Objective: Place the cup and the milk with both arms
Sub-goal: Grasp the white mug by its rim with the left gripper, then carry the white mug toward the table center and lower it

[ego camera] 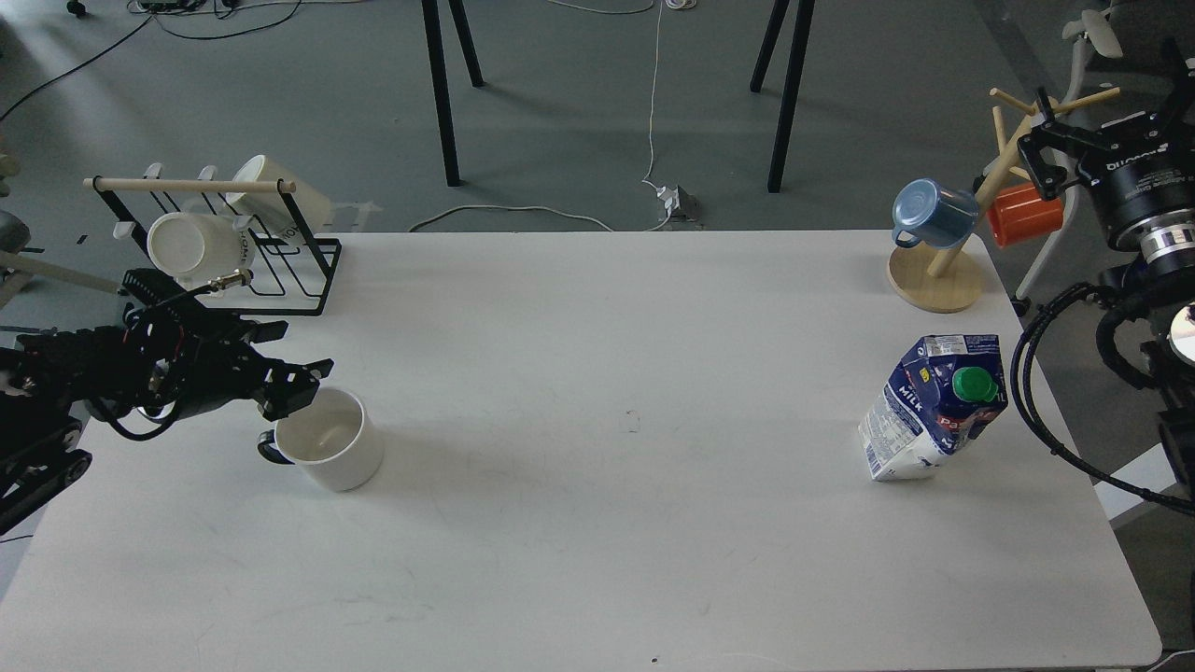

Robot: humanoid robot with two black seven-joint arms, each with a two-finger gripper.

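The cup (329, 452), a squat white mug with a black handle on its left, stands upright on the left part of the white table (597, 523). My left gripper (297, 387) comes in from the left and sits just above the cup's back-left rim with its fingers apart, holding nothing. The milk (934, 409), a dented blue-and-white carton with a green cap, stands upright on the right part of the table. My right gripper (1111, 140) is far behind the milk, past the table's right edge; its fingers are partly cut off by the view's edge.
A black wire rack (280, 275) with white lettered mugs (196, 245) stands at the back left corner. A wooden mug tree (938, 280) holding a blue mug (929, 213) and an orange mug (1024, 213) stands at the back right. Black cables (1036, 392) hang right of the milk.
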